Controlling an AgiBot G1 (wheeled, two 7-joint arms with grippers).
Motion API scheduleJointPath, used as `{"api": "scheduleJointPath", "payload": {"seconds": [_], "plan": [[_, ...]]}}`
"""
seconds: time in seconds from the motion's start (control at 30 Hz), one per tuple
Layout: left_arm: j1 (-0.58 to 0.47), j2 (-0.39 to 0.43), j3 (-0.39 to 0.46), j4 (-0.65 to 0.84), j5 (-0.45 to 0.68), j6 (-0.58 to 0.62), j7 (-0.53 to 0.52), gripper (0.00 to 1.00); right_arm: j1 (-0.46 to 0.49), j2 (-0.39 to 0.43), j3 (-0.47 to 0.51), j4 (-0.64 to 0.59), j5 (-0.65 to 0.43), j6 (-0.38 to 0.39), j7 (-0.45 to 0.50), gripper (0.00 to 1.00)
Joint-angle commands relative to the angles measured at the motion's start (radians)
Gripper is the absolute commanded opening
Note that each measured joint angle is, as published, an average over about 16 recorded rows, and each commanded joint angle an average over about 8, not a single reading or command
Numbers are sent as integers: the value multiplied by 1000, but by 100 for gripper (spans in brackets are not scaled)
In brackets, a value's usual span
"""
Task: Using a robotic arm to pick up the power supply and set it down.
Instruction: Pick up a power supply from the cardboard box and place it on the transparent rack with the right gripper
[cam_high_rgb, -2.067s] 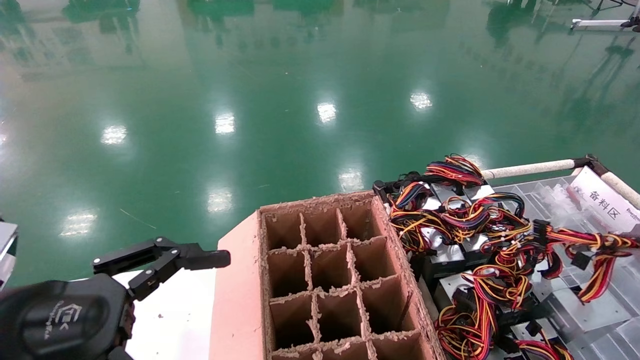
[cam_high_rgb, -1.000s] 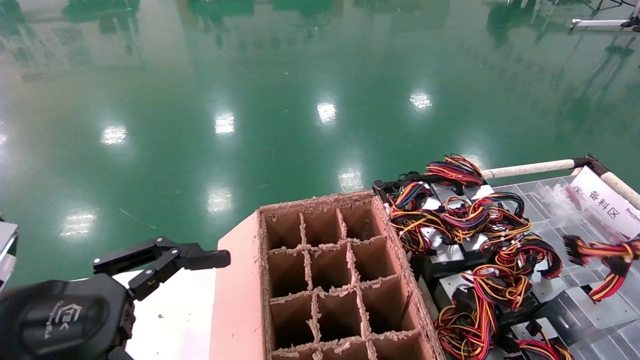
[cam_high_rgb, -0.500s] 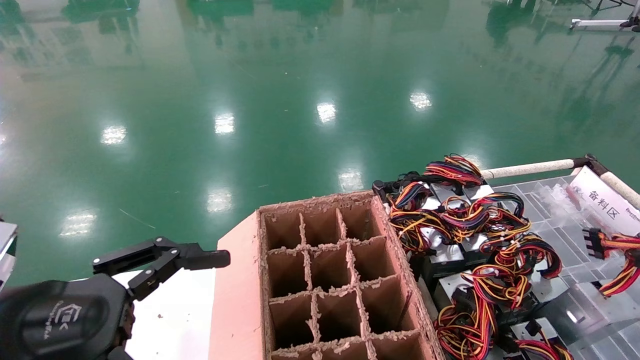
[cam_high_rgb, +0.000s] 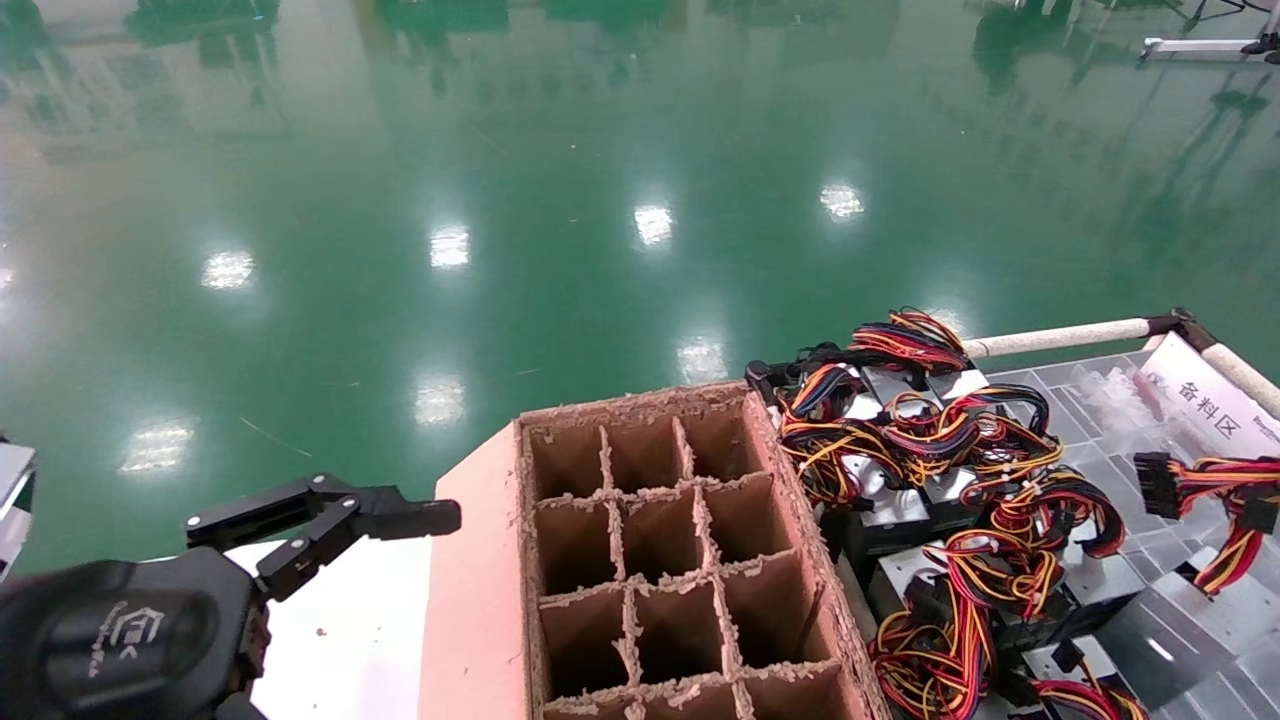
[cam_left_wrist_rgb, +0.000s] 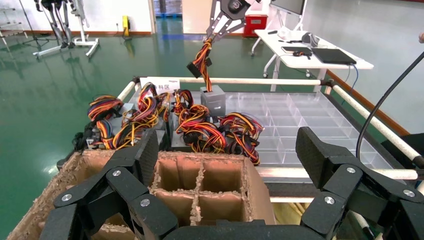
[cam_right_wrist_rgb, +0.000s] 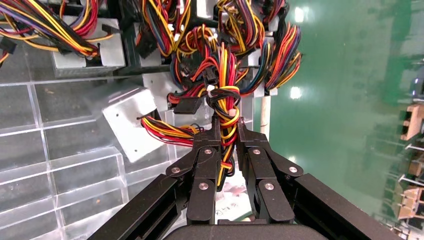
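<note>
My right gripper (cam_right_wrist_rgb: 229, 125) is shut on a bundle of red, yellow and black wires (cam_right_wrist_rgb: 226, 102). From that bundle hangs a silver-grey power supply (cam_right_wrist_rgb: 131, 127), tilted over the clear tray. In the left wrist view the right gripper (cam_left_wrist_rgb: 220, 27) is high above the tray's far side, with the power supply (cam_left_wrist_rgb: 213, 100) dangling under it. In the head view only the wires (cam_high_rgb: 1215, 490) and the power supply (cam_high_rgb: 1200, 625) show, at the right edge. The left gripper (cam_high_rgb: 320, 530) rests open at the lower left, holding nothing.
A brown cardboard divider box (cam_high_rgb: 650, 560) stands in the middle. Right of it, several more power supplies with tangled wires (cam_high_rgb: 930, 470) fill the near part of a clear compartment tray (cam_high_rgb: 1100, 420). A white padded rail (cam_high_rgb: 1060, 338) and a label card (cam_high_rgb: 1205, 400) border the tray.
The right gripper has pulled one power supply out of the pile by its wires, toward the tray's right side. In the last half second its plug end swung slightly back left. The left arm is still.
</note>
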Motion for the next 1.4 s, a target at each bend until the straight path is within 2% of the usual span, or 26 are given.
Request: {"api": "scheduleJointPath", "payload": {"seconds": [0.03, 0.57, 0.87, 1.07, 1.23, 1.4], "plan": [[0, 0, 0, 0, 0, 0, 0, 100, 21, -3, -30, 4, 16, 0, 4, 0], [0, 0, 0, 0, 0, 0, 0, 100, 157, -3, -287, 22, 91, 1, 15, 0], [0, 0, 0, 0, 0, 0, 0, 100, 276, 17, -436, 59, 124, -6, 37, 0], [0, 0, 0, 0, 0, 0, 0, 100, 408, 68, -530, 117, 108, -5, 64, 0], [0, 0, 0, 0, 0, 0, 0, 100, 487, 118, -548, 139, 52, 0, 63, 0], [0, 0, 0, 0, 0, 0, 0, 100, 493, 155, -520, 153, 12, 2, 55, 0]]}}
